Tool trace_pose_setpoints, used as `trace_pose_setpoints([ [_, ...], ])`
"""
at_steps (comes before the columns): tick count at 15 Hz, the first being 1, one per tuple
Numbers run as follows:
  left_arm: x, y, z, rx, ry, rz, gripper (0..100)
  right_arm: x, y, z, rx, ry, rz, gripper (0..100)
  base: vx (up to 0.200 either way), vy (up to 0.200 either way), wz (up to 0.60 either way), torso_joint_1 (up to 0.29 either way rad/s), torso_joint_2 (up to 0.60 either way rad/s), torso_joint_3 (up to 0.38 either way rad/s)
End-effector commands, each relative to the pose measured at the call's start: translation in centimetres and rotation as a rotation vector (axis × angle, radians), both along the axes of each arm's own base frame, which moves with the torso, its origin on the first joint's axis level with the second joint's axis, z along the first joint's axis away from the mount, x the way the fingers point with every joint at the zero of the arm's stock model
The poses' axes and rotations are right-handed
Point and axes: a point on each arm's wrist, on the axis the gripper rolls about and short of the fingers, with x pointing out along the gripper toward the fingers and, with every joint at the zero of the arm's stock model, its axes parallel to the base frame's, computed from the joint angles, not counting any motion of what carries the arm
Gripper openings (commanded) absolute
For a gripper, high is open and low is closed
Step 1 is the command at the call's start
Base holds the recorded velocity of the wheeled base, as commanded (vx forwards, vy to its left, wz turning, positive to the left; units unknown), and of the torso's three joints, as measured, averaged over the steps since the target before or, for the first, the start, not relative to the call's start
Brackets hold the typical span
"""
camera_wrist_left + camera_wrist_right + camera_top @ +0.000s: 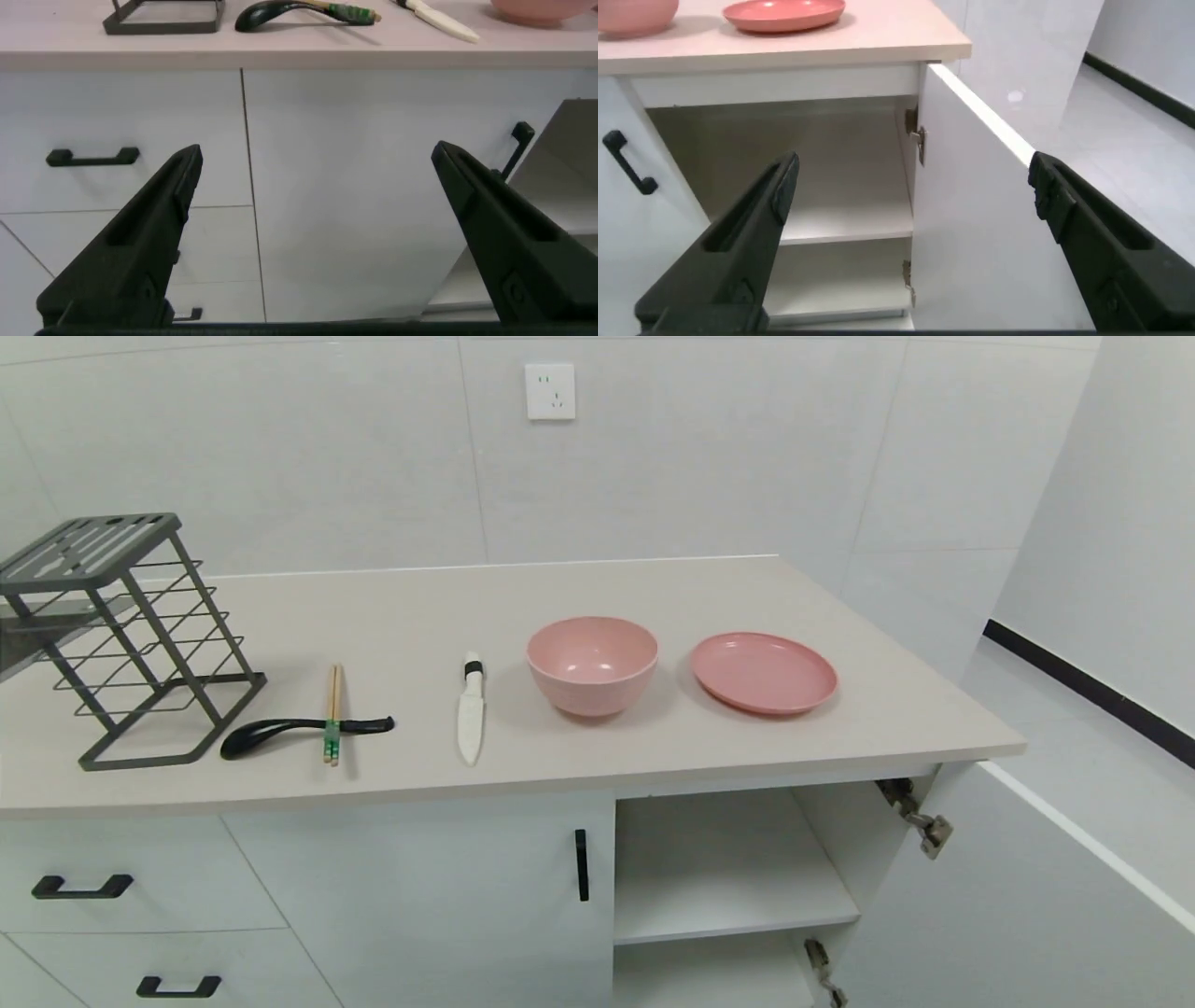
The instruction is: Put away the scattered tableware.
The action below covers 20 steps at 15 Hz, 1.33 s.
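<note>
Head view: pale counter [653, 588] against a white tiled wall [280, 448], socket [550, 391] high on it. Ranged along the counter from the robot's left to its right: dark wire rack [131, 635] near the left end; black spoon [280, 733] lying flat just beside it; chopsticks [332, 714] laid across the spoon's handle (touching it); white knife [470, 709], blade toward the front edge; pink bowl [592, 663] upright; pink plate [763, 672] flat beside the bowl, not touching. Counter ending in a square corner just past the plate.

Below the front edge: drawers [121, 868] at the left, closed door [420, 896] in the middle, right door [1027, 896] swung open toward the robot with hinges showing, white shelf [728, 887] inside. Right of the open door, pale floor [1102, 747] running back along a side wall with black skirting.

Left wrist view: left gripper [318, 154] spread wide, holding nothing, out in front of the drawers and closed door, higher than the counter top.

Right wrist view: right gripper [915, 163] likewise spread wide and holding nothing, facing the open cupboard [785, 168] and the door's edge.
</note>
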Motion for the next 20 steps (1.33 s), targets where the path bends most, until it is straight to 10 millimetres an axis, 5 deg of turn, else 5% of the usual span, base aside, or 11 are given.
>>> trace_pose_setpoints([
  [1,0.01,0.00,0.01,0.000,0.001,-0.001,100,0.00,0.00,0.01,0.000,-0.001,0.001,100,0.000,0.000,0.00,0.373,-0.47,-0.242],
  [11,0.01,0.00,0.01,0.000,0.001,-0.001,100,-0.01,0.00,0.05,0.000,-0.003,0.001,100,0.000,0.000,0.00,0.286,-0.52,-0.251],
  [15,0.01,0.00,0.02,-0.005,-0.001,0.001,100,0.00,0.00,0.01,0.000,-0.001,0.001,100,0.150,0.000,0.00,0.295,-0.59,-0.286],
  [20,0.01,0.00,0.02,-0.003,-0.001,0.001,100,0.00,0.00,0.01,0.000,-0.001,-0.001,100,0.000,0.000,0.00,0.097,-0.16,-0.086],
])
